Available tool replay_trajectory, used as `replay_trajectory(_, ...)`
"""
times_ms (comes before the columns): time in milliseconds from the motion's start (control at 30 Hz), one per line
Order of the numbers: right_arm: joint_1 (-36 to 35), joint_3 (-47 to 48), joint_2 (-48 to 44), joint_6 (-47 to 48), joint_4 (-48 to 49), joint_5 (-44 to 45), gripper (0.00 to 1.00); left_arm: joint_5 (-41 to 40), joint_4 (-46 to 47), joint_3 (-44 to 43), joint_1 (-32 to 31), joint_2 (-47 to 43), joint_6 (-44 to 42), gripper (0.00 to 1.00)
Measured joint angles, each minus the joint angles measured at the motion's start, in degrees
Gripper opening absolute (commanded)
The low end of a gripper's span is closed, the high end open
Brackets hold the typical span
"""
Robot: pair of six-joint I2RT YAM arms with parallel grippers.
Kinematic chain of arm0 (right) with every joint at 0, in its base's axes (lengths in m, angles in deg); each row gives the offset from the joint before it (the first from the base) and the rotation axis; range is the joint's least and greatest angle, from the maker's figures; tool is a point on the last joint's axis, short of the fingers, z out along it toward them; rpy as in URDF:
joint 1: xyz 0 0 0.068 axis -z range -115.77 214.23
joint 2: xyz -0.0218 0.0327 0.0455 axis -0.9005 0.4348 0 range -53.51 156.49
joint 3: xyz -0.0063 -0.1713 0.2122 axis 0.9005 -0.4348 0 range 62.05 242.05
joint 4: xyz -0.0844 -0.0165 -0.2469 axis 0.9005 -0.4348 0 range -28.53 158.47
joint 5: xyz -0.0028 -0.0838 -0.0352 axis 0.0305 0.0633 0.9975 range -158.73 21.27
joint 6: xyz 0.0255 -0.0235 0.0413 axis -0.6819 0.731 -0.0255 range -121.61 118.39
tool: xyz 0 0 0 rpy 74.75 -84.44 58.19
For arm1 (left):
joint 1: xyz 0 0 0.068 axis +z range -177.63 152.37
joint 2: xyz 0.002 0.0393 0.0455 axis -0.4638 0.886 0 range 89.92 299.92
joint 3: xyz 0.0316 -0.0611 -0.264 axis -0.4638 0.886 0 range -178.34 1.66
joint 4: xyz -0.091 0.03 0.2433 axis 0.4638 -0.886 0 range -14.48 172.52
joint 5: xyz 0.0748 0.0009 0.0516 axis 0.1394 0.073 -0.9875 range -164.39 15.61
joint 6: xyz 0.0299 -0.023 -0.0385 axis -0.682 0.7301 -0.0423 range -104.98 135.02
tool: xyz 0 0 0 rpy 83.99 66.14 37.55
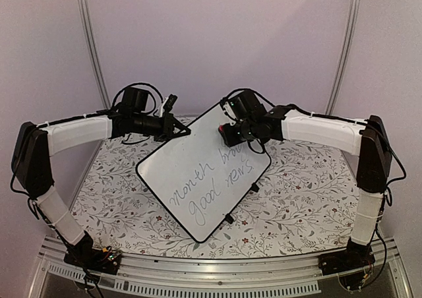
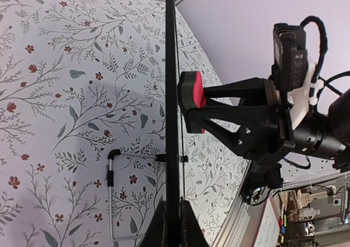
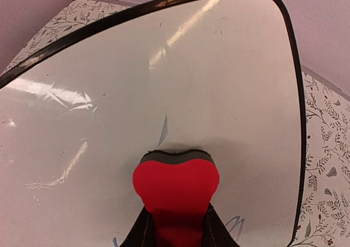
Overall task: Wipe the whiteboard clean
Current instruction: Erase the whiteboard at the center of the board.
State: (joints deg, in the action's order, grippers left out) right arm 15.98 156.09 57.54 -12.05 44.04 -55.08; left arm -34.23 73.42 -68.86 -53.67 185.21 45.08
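Top view: the whiteboard (image 1: 204,173) sits mid-frame on my table (image 1: 303,199), tipped up, one corner toward the top of the frame and one toward the bottom. My left gripper (image 1: 186,131) pinches its upper-left edge. My right gripper (image 1: 232,134) holds the eraser (image 1: 228,138) against the upper-right face. The writing (image 1: 214,189) lies below the eraser, toward the lower corner.

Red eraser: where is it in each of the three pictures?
Top external: the red eraser is just right of centre, on the upper right part of the whiteboard.
Left wrist: middle of the picture, pressed against the whiteboard seen edge-on.
Right wrist: bottom centre, flat on the whiteboard.
Shared landmark: the whiteboard's black frame.
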Motion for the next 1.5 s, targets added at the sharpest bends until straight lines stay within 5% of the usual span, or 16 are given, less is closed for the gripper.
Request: replay_trajectory(1500, 1.1, 5.2, 1.7, 2.4, -2.5, 4.0, 0.0, 0.6, 0.3, 0.0, -0.1, 0.0, -0.3, 0.0)
